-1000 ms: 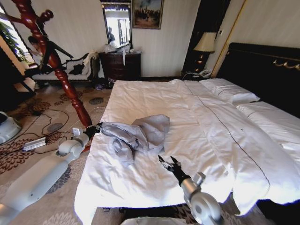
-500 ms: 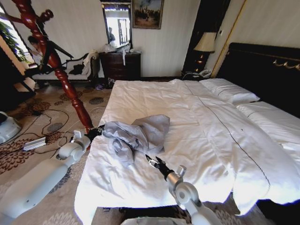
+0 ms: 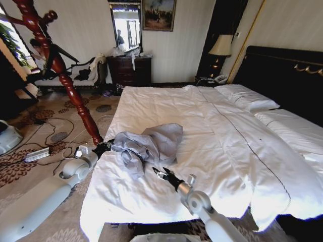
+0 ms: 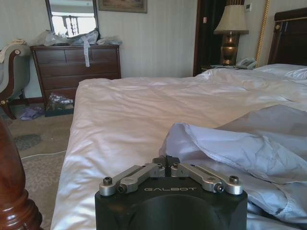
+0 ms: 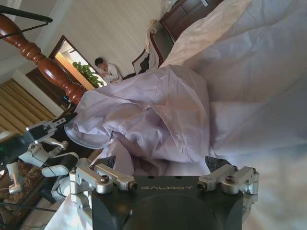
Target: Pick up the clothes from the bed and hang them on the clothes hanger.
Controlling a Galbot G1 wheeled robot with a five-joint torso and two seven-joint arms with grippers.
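Note:
The clothes, a crumpled grey-blue jacket, lie on the near left part of the white bed. My left gripper is at the jacket's left edge by the bedside. Its fingers are shut together, with the cloth's hem right at their tips. My right gripper stands open over the sheet just in front of the jacket, and the cloth lies beyond its spread fingers without touching them. A black clothes hanger hangs on the wooden coat stand at the far left.
The reddish-brown coat stand rises close to the bed's left side, right behind my left arm. Cables lie on the patterned carpet. A dark dresser stands at the far wall, and a lamp and the black headboard are to the right.
My right gripper has moved left and forward across the sheet, closer to the jacket. The left gripper has drawn slightly back toward me, and the jacket's left edge has shifted with it.

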